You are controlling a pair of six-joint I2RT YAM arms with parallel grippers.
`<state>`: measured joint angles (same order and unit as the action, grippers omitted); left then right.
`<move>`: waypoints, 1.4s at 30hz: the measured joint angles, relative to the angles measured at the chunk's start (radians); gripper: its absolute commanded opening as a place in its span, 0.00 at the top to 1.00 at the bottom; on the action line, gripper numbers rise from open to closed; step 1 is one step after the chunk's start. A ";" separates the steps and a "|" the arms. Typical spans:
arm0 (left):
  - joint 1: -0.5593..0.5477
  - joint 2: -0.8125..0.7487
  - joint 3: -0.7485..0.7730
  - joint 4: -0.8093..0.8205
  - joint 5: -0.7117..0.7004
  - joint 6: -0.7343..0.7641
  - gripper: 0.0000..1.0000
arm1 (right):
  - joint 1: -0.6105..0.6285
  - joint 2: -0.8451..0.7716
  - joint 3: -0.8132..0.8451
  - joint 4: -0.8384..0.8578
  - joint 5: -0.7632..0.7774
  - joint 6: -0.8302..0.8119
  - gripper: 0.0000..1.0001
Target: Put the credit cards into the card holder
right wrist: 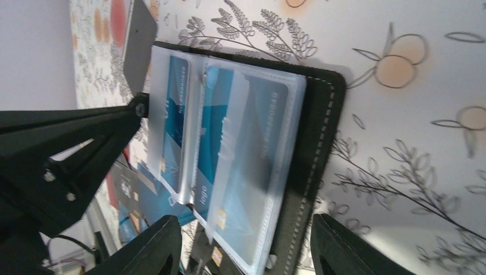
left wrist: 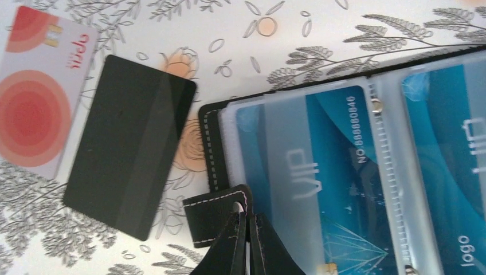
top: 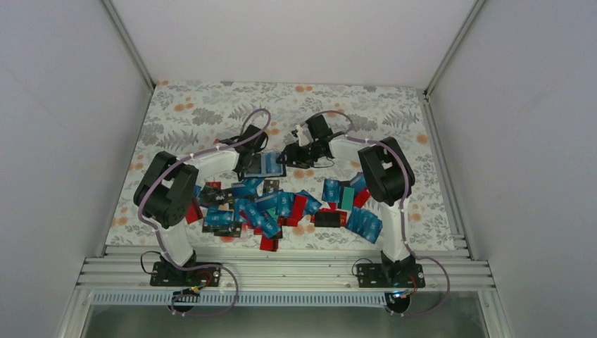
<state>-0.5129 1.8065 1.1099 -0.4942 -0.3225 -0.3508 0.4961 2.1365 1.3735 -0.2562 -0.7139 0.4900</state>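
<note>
Toward the far middle of the floral table [top: 197, 105], I have the small black stitched card holder [right wrist: 321, 132] open with a few blue plastic credit cards [left wrist: 321, 172] sleeved, left gripper [left wrist: 247, 220] clamped on its strap [left wrist: 215, 215], right gripper [right wrist: 246, 235] spread empty over it, and most cards heaped toward the near edge.

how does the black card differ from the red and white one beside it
The black card is plain dark; the red and white card is pale with red circles and print. The black card lies nearer the card holder, whole in view; the red and white card is cut by the frame. Both lie flat, tilted alike.
</note>
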 measured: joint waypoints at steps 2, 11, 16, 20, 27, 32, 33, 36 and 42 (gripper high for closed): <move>0.000 0.000 -0.008 0.016 0.023 0.002 0.98 | 0.000 0.015 0.010 0.011 -0.032 0.018 0.42; 0.003 0.000 -0.026 0.063 0.116 0.003 0.98 | -0.002 0.039 0.023 0.020 -0.132 0.060 0.42; 0.008 -0.001 -0.026 0.068 0.147 0.002 0.98 | -0.002 0.039 0.023 0.020 -0.167 0.070 0.43; 0.008 -0.007 -0.026 0.071 0.184 0.001 0.98 | -0.002 0.038 0.023 0.020 -0.182 0.075 0.45; 0.008 -0.016 -0.024 0.069 0.231 -0.002 0.98 | -0.002 0.005 0.022 0.020 -0.185 0.078 0.46; 0.006 -0.018 -0.016 0.067 0.260 -0.008 0.98 | -0.002 -0.035 0.021 0.021 -0.188 0.077 0.46; 0.006 -0.020 -0.015 0.067 0.265 -0.009 0.98 | -0.002 -0.041 0.021 0.020 -0.188 0.077 0.46; 0.006 -0.029 -0.012 0.067 0.280 -0.013 0.98 | -0.002 -0.054 0.021 0.020 -0.188 0.075 0.46; 0.006 -0.064 -0.011 0.078 0.319 -0.022 0.98 | -0.002 -0.056 0.020 0.021 -0.188 0.074 0.46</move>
<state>-0.5068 1.7420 1.0985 -0.4160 -0.0036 -0.3725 0.4946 2.0800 1.3937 -0.2352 -0.9020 0.5640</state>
